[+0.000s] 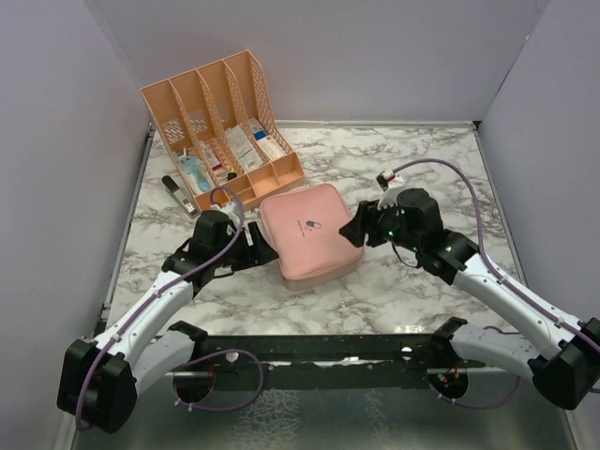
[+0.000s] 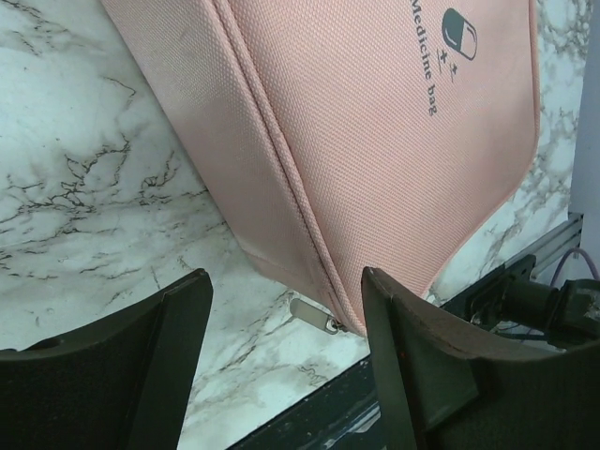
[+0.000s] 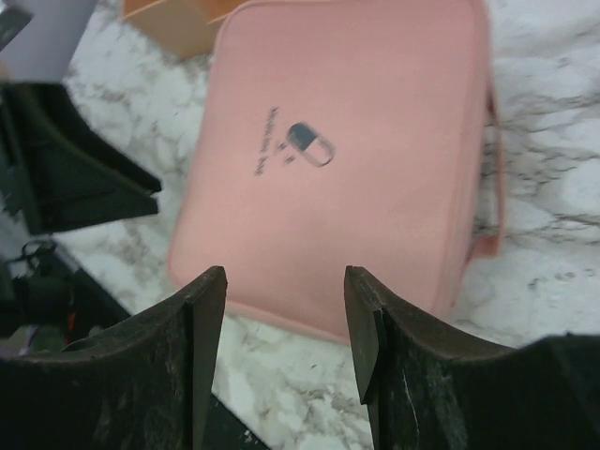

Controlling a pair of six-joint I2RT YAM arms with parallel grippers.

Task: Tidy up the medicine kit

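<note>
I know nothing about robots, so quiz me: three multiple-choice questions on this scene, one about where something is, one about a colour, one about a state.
1. Where is the medicine kit?
A. Held up in the air
B. Flat on the table, between the left gripper and the right gripper
C. Leaning against a wall

2. What colour is the kit's lid?
A. Blue
B. Pink
C. White

3. What state is the kit in?
A. Closed
B. Wide open
C. Half open, contents spilling

Answers:
1 B: the top view shows it lying on the marble with a gripper at either side.
2 B: every view shows pink fabric.
3 A: the lid lies flat and the zip line looks shut, with the zipper pull at a corner.
</note>
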